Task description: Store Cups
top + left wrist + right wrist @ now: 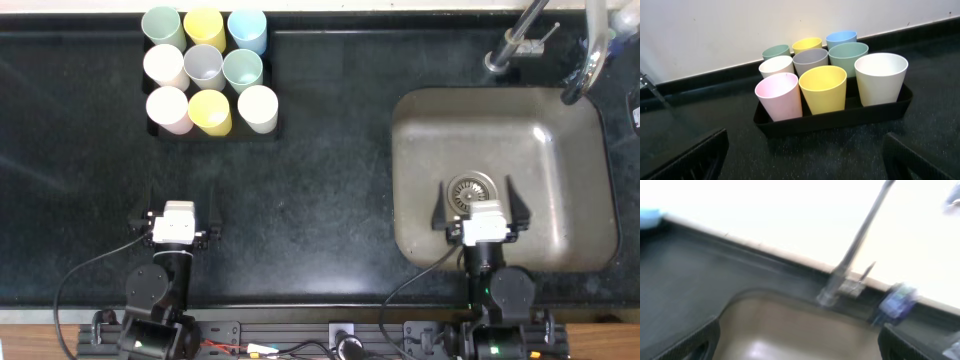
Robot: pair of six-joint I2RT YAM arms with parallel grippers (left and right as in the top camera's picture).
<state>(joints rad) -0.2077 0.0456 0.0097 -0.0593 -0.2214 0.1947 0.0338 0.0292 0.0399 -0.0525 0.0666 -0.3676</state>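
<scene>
- On the desk (330, 180), at its far left, nine cups (205, 70) stand upright in a black tray (830, 120).
- Left tool (181, 195) open, nearer the front, well apart from the tray.
- Right tool (476, 190) open over the sink (560, 150).

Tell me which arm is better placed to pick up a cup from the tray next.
Left, probably. The left gripper is open and empty in front of the tray of cups, facing it. The right gripper is over the sink, much farther from them.
</scene>
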